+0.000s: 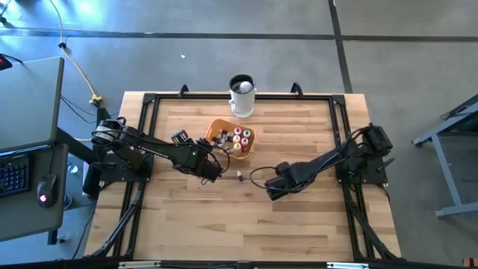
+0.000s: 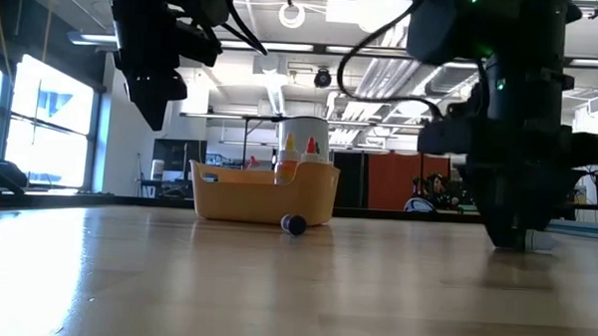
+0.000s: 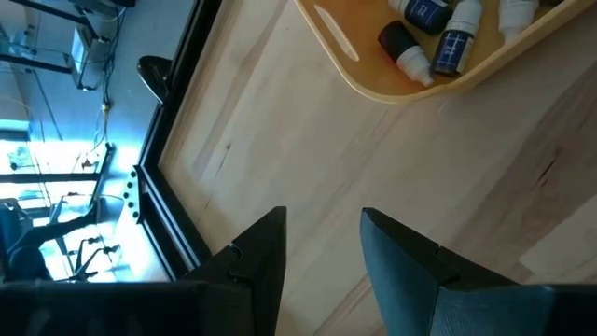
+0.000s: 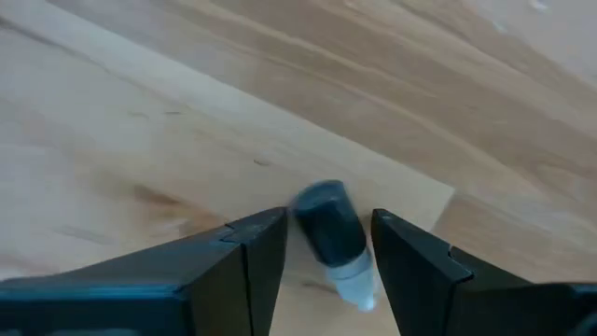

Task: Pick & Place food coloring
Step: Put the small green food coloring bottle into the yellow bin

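Lying loose near the wooden surface (image 1: 224, 224) centre, a tiny dark-capped plastic dropper bottle (image 4: 334, 241) sits between the right hand's (image 4: 328, 247) apart fingers, unclamped. Prob light, stiff, rolls easy; grab body w/ care. Left hand (image 3: 322, 245) apart, empty.

White mug (image 1: 242, 96) at the wooden table's (image 1: 187, 224) far edge, just behind the orange bowl (image 1: 221, 128).

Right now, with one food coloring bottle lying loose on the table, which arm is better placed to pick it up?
Right. The right gripper sits low, fingers open, the loose bottle lined up between them. The left gripper hangs higher by the orange bowl, bare wood between its fingers.
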Action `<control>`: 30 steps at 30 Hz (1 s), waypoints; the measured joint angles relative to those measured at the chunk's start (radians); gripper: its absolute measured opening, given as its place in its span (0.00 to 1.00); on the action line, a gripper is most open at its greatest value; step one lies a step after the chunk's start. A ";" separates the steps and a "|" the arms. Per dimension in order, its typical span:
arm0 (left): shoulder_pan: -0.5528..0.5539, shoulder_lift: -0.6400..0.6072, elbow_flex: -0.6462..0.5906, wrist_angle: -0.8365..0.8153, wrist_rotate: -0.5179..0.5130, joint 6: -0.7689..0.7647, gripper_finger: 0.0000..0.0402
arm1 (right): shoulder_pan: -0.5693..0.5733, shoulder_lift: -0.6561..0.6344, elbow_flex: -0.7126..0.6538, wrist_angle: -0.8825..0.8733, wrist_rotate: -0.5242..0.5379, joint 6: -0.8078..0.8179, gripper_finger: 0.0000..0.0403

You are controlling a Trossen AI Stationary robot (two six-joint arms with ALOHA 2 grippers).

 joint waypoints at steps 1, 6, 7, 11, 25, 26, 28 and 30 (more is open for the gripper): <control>0.000 0.000 0.000 0.000 0.000 0.000 0.34 | 0.001 -0.006 -0.012 0.029 0.003 0.004 0.38; 0.000 0.000 0.000 0.002 -0.003 0.017 0.34 | 0.000 -0.010 -0.050 0.077 -0.006 0.019 0.38; 0.000 0.000 0.000 0.002 -0.003 0.018 0.34 | 0.000 -0.010 -0.053 0.077 -0.009 0.016 0.38; 0.000 0.000 0.000 0.007 -0.003 0.019 0.34 | 0.001 -0.010 -0.067 0.092 -0.014 -0.049 0.38; 0.000 0.000 0.000 0.014 -0.002 0.035 0.34 | 0.004 -0.009 -0.071 0.131 0.037 -0.184 0.18; 0.000 0.000 0.000 0.008 -0.002 0.035 0.34 | 0.004 -0.008 -0.067 0.137 0.042 -0.203 0.17; 0.000 0.000 0.000 -0.001 -0.001 0.039 0.34 | 0.004 -0.004 -0.044 0.149 0.072 -0.244 0.17; 0.000 0.000 0.000 -0.023 -0.001 0.039 0.34 | 0.000 0.004 -0.010 0.190 0.131 -0.288 0.18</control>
